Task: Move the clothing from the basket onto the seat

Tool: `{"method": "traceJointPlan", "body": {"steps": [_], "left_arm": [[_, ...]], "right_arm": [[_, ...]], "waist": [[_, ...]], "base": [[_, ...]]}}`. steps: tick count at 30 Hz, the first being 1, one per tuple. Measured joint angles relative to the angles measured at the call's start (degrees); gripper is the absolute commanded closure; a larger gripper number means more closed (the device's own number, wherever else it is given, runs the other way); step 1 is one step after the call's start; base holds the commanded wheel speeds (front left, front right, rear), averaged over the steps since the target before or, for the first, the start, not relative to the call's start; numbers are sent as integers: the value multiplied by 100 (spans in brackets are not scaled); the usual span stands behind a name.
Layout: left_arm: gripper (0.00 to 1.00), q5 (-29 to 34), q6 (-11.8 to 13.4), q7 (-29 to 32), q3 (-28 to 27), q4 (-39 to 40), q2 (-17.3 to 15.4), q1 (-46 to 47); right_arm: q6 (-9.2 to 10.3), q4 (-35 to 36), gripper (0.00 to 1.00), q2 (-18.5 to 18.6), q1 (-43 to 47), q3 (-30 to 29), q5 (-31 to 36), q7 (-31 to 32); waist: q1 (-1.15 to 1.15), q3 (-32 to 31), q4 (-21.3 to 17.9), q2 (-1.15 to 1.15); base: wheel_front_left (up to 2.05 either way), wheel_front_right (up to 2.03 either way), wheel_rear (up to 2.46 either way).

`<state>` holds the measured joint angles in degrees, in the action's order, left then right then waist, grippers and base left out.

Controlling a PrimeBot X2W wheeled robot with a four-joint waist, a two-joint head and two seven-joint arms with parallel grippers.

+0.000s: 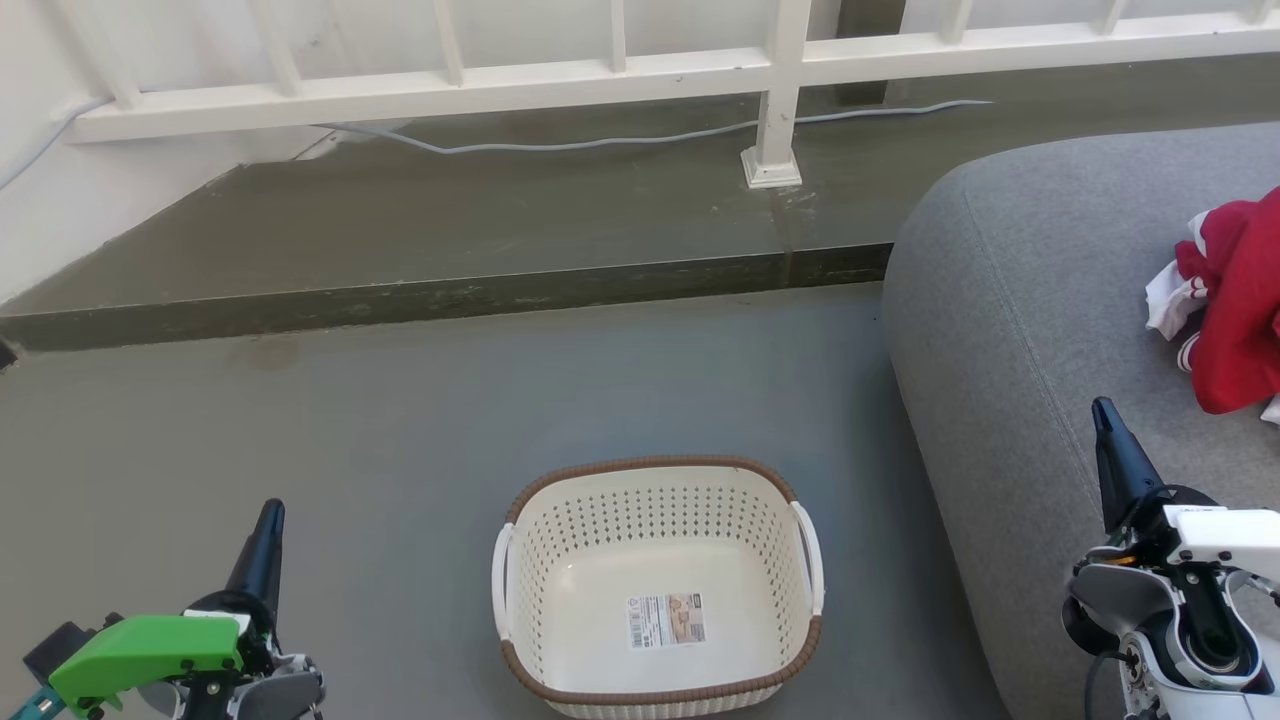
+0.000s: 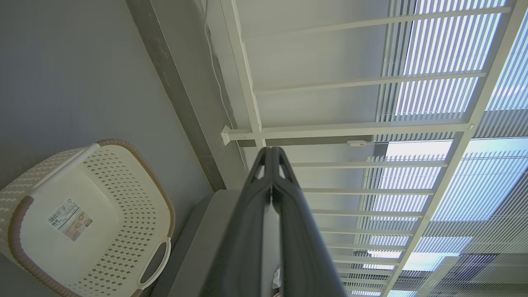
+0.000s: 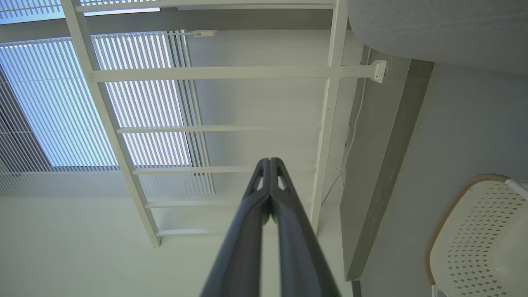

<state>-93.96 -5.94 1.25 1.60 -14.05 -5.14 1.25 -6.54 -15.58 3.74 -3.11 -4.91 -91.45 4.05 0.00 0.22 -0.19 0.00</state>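
Here, head view: clothing on seat.

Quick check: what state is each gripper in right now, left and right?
Left gripper: closed, fingers pressed together, holding nothing.
Right gripper: closed, fingers pressed together, holding nothing.

Soft, even daylight leaves the head view bright and sharp, the basket casting barely a shadow on the grey floor, while in both wide-angle wrist views the slatted blinds glow bluish-white, nearly blown out.
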Motion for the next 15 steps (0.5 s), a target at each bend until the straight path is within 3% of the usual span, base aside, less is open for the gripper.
{"method": "traceJointPlan", "body": {"steps": [15], "left_arm": [[100, -219, -63, 57, -53, -43, -7, 113]], "right_arm": [[-10, -34, 100, -14, -2, -63, -198, 56]], "waist": [[0, -4, 18, 0]], "base": [[0, 0, 0]]}}
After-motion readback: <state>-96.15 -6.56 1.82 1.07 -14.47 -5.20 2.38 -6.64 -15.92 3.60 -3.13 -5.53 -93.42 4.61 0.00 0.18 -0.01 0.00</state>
